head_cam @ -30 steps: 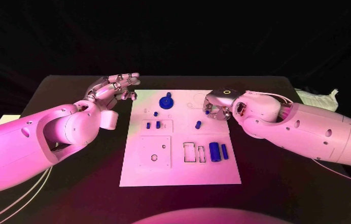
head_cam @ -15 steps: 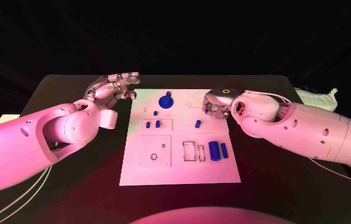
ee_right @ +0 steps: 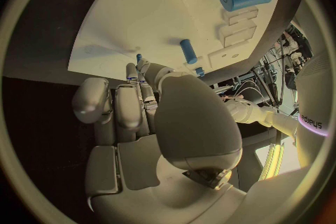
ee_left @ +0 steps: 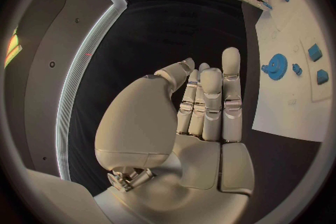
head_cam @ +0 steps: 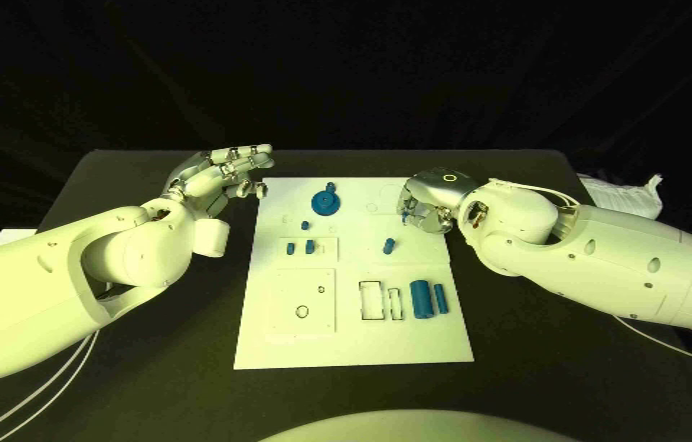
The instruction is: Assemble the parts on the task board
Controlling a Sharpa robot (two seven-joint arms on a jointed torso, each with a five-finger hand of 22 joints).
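Observation:
The white task board [head_cam: 433, 347] lies mid-table. On it are a blue gear [head_cam: 326, 202], two small blue blocks [head_cam: 300, 248], a blue peg [head_cam: 389, 246], and a thick blue cylinder [head_cam: 420, 298] beside a thin one [head_cam: 440, 297]. My right hand [head_cam: 418, 207] hovers over the board's far right part with its fingers curled in. It pinches a small blue part [ee_right: 138, 57] at its fingertips. My left hand [head_cam: 224, 172] is raised off the board's far left corner, its fingers [ee_left: 210, 101] straight and close together, holding nothing.
Two empty rectangular slots [head_cam: 382, 300] and a square plate with a hole [head_cam: 304, 302] sit in the board's near half. A pale crumpled thing [head_cam: 627, 194] lies at the table's right edge. Bare black table [head_cam: 562, 362] surrounds the board.
My right hand has edged slightly toward the board's far side with the small part now pinched. The left hand has stayed where it was.

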